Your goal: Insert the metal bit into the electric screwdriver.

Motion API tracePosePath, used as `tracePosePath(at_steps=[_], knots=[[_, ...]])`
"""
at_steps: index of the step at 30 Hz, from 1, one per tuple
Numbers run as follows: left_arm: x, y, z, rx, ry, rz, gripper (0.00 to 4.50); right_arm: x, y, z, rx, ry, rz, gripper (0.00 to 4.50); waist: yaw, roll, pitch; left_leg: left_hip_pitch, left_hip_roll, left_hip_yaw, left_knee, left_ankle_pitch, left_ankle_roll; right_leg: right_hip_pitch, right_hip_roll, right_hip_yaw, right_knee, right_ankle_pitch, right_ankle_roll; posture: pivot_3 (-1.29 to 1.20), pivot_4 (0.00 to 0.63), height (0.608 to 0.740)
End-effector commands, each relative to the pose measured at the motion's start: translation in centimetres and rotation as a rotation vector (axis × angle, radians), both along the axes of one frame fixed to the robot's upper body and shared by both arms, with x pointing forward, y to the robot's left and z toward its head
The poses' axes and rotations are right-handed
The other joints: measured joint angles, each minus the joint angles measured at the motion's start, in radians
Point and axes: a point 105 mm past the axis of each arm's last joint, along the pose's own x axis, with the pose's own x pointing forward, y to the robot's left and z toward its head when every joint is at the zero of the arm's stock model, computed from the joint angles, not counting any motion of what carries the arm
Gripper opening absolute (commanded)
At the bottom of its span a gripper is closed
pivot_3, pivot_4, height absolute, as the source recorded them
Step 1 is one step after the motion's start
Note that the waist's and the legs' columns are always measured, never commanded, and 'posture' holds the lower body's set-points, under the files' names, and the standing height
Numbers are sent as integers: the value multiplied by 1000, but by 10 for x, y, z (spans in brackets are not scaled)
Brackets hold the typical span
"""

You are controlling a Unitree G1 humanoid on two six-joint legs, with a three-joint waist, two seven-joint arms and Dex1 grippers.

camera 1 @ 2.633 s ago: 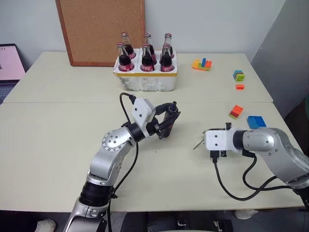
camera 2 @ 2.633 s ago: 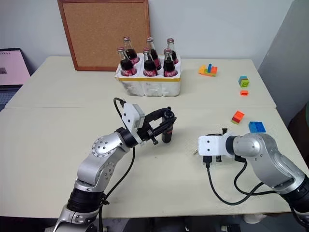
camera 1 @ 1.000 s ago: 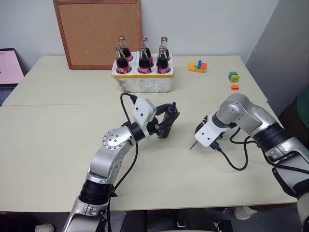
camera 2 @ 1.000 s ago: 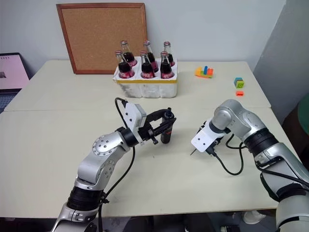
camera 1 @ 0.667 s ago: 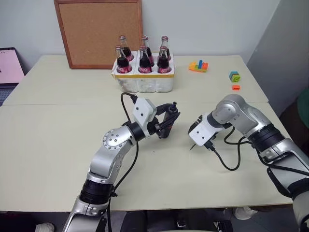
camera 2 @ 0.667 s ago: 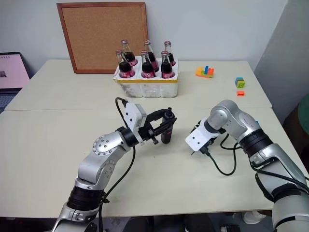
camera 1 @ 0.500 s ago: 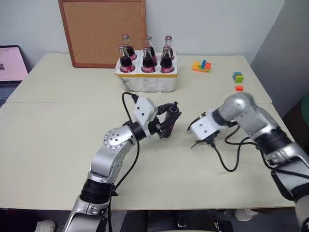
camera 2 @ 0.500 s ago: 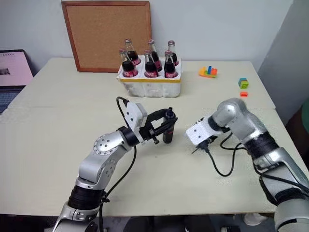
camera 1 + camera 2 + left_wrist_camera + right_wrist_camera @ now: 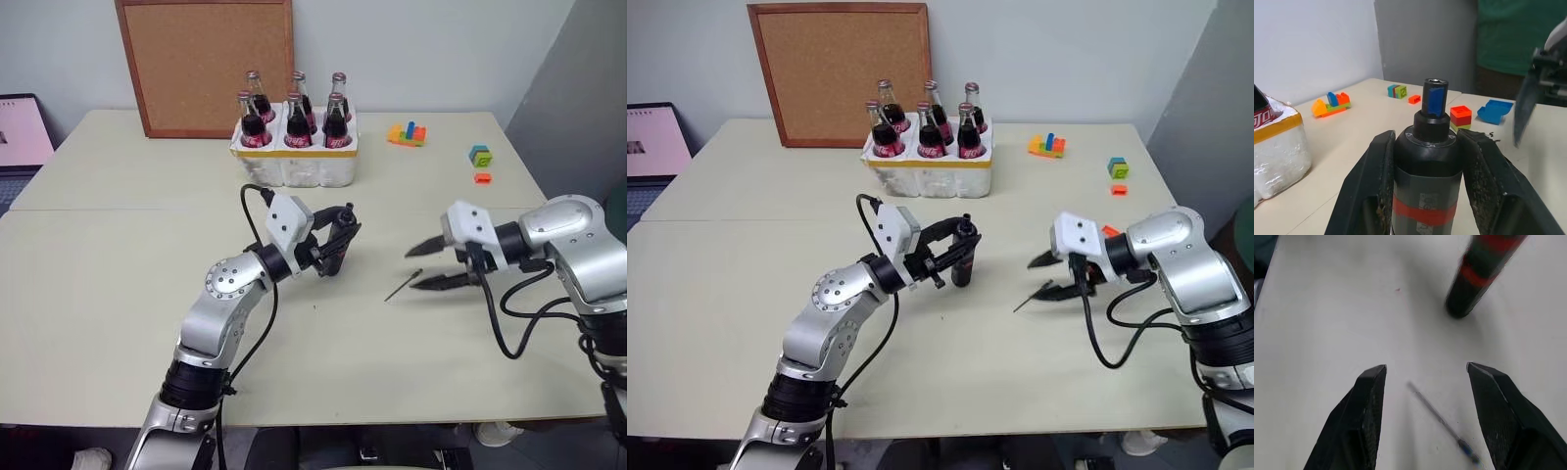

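- The metal bit lies flat on the table, just in front of the right gripper and off to the side of the electric screwdriver.
- It is a thin dark rod. It looks stiff, light and smooth, so I think it could slip or roll away when pinched.
- The best place to hold it seems to be near one end, so the other end stays free to go into the tool.
- In the right wrist view the bit shows between the two black fingers, with a small bluish end. It is blurry, so I cannot tell which end goes in.
- The right gripper is half open and holds nothing. It hangs a little above the bit.
- The left gripper is closed tight around the screwdriver's body, with the blue tip pointing away from it.
- The hole in that tip is small but can be made out.
- Farther off stand cola bottles in a white tray, a cork board and toy bricks.
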Motion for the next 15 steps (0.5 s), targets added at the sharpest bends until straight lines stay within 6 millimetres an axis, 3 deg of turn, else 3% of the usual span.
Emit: tracePosePath(at_steps=[1,2,6,12,15], knots=[[-1,0,13,-7,-61,-1,1618,-2,11,19,195,32,-76,3063,0,0,0,0,0,0,0,0,0,0,0,0,0,0,0,0,150,740],[-1,1,13,-7,-62,0,1618,-1,14,22,264,52,-100,2503,-1,0,0,0,0,0,0,0,0,0,0,0,0,0,0,0,150,740],[0,3,13,-4,-63,7,1618,4,13,32,419,58,-216,2363,-2,0,0,-1,0,0,-1,0,0,-1,0,0,0,0,0,0,150,740],[1,5,13,-8,-68,21,1618,19,-6,49,600,-66,-480,2363,-3,0,0,-2,0,1,0,0,0,-1,0,1,-1,0,0,0,150,740],[1,6,13,-10,-68,26,1618,20,-11,49,682,-89,-584,2024,-3,0,0,-2,0,0,-1,0,0,-2,0,1,-1,0,0,0,150,740]])
